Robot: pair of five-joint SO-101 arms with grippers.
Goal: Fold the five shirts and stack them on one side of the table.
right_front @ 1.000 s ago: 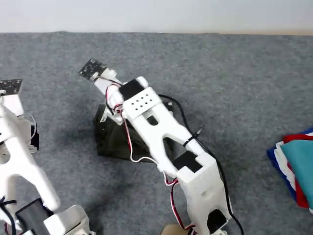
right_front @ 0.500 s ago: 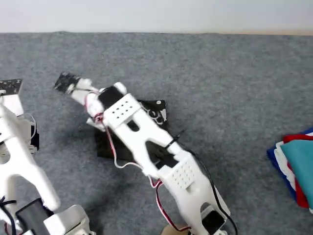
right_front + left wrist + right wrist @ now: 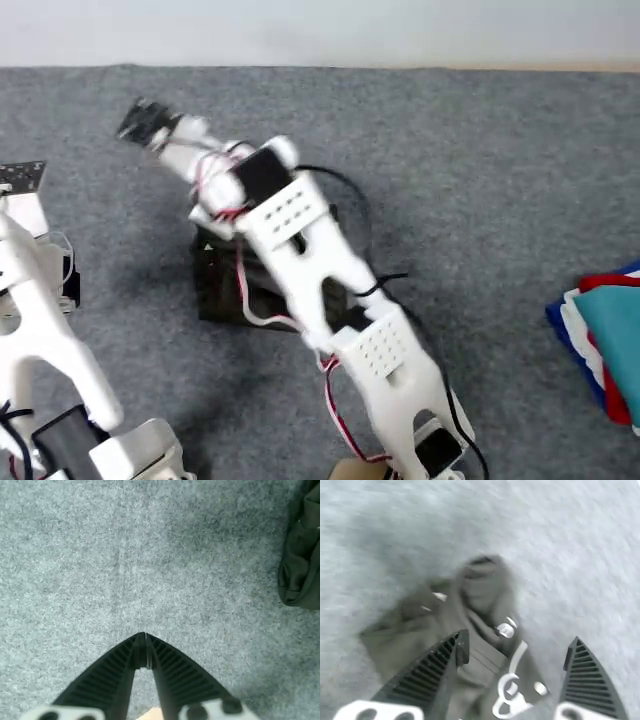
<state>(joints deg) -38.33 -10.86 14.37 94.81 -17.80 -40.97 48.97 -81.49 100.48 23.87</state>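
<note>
**Right end effector spread above the dark shirt**

A dark shirt (image 3: pixel 215 290) lies bunched left of the grey desk's (image 3: pixel 470 160) middle. The right arm crosses it, so its long axis cannot be told. The right end effector (image 3: pixel 517 647) hangs spread wide above it. The left end effector (image 3: pixel 145 637) is pressed together nearby. Folded shirts (image 3: pixel 605 340) are stacked at the right edge.

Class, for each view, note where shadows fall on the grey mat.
High view: a soft shadow lies on the mat between the left arm and the dark shirt. Left wrist view: the mat darkens next to the shirt. Right wrist view: a dim patch on the mat beyond the shirt.
</note>
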